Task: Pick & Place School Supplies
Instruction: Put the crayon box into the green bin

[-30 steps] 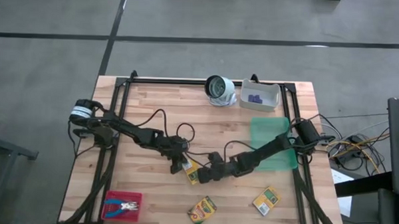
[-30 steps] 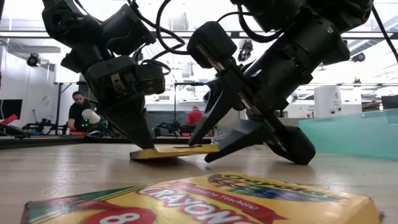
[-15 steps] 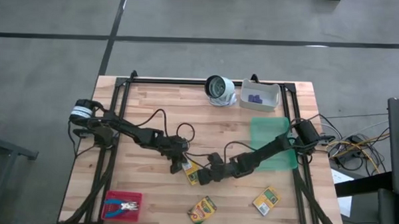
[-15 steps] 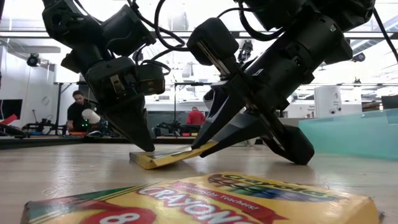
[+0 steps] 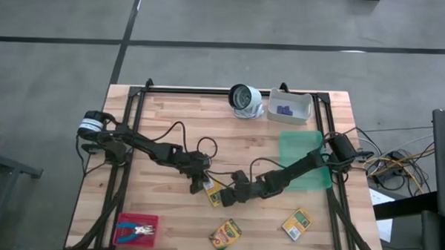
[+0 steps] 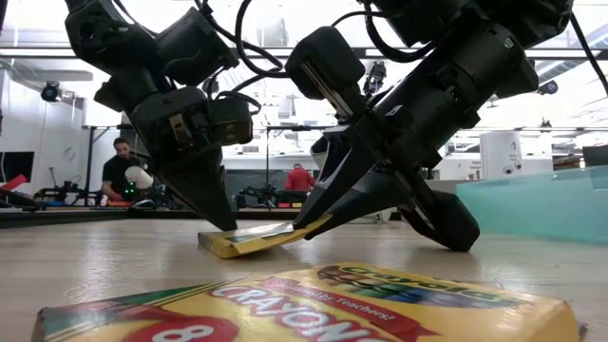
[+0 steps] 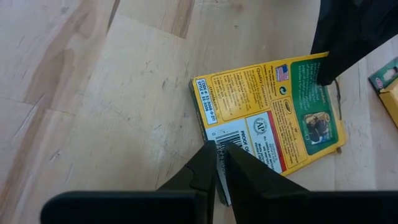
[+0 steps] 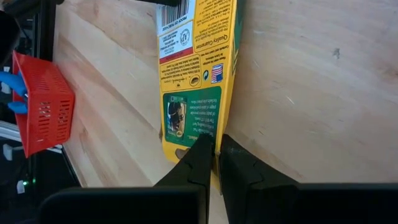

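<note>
crayon box (image 6: pixel 255 239) end lifted off table | right hand (image 8: pixel 216 154) closed on it | left hand (image 7: pixel 219 163) pinches other end

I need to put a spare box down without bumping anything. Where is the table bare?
Bare wood lies between the red tray and the left arm's base, and behind both arms up to the white bin. The middle is crowded: left gripper and right gripper meet at one crayon box.

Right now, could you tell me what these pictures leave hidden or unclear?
- High view: the middle crayon box is partly covered by the left gripper and right gripper.
- High view: the purple pieces in the white bin are too small to identify.
- Low view: the near crayon box is cut off by the bottom edge.
</note>
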Action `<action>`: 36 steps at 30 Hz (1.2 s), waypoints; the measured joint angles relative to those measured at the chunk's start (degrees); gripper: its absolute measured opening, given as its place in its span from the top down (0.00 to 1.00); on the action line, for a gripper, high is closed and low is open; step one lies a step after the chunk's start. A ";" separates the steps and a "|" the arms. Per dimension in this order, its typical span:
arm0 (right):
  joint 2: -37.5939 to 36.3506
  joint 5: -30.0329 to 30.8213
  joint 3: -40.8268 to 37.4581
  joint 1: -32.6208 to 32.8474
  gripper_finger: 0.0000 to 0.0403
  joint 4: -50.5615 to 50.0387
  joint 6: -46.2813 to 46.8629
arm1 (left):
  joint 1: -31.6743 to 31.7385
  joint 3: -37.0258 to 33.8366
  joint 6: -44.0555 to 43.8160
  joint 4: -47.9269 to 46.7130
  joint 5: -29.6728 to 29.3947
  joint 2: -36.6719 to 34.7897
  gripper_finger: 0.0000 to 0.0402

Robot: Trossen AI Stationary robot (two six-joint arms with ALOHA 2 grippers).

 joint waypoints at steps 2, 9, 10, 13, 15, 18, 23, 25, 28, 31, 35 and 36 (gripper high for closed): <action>0.00 -0.01 0.00 0.00 0.97 0.00 0.00 | 0.00 0.00 0.03 -0.02 0.29 -0.33 0.91; -0.34 -0.03 0.00 -0.04 0.97 -0.05 -0.22 | 0.00 -0.04 2.32 0.11 0.89 -3.71 0.91; -0.38 -0.03 0.00 -0.04 0.97 -0.07 -0.25 | 0.00 -0.04 2.86 0.13 0.90 -4.17 0.91; -0.83 -0.05 0.00 -0.05 0.97 -0.04 -1.64 | 0.00 -0.07 4.30 -0.09 1.02 -5.80 0.91; -1.18 0.05 -0.02 -0.15 0.97 -0.14 -2.60 | 0.00 -0.07 4.91 -0.04 1.09 -7.00 0.91; -1.94 0.22 -0.07 -0.24 0.97 -0.25 -3.63 | 0.00 -0.07 6.10 -0.09 1.10 -8.61 0.91; -2.54 -1.00 -0.17 -0.13 0.97 -0.35 -5.36 | 0.00 -0.09 8.10 -0.04 0.92 -11.87 0.91; -2.84 -1.34 -0.24 -0.13 0.97 -0.37 -5.70 | 0.00 -0.11 8.89 -0.12 0.84 -13.31 0.91; -3.10 -1.32 -0.26 -0.13 0.97 -0.44 -6.07 | 0.00 -0.11 10.64 -0.02 0.73 -15.88 0.91; -3.28 -1.30 -0.26 -0.13 0.97 -0.39 -6.81 | -0.09 -0.11 13.17 0.02 0.13 -18.99 0.91; -3.28 -1.30 -0.26 -0.12 0.97 -0.39 -7.92 | -0.17 -0.11 16.55 0.44 -0.99 -24.34 0.91; -3.28 -1.30 -0.26 -0.11 0.97 -0.38 -7.97 | -0.17 -0.11 16.99 0.53 -1.02 -25.83 0.91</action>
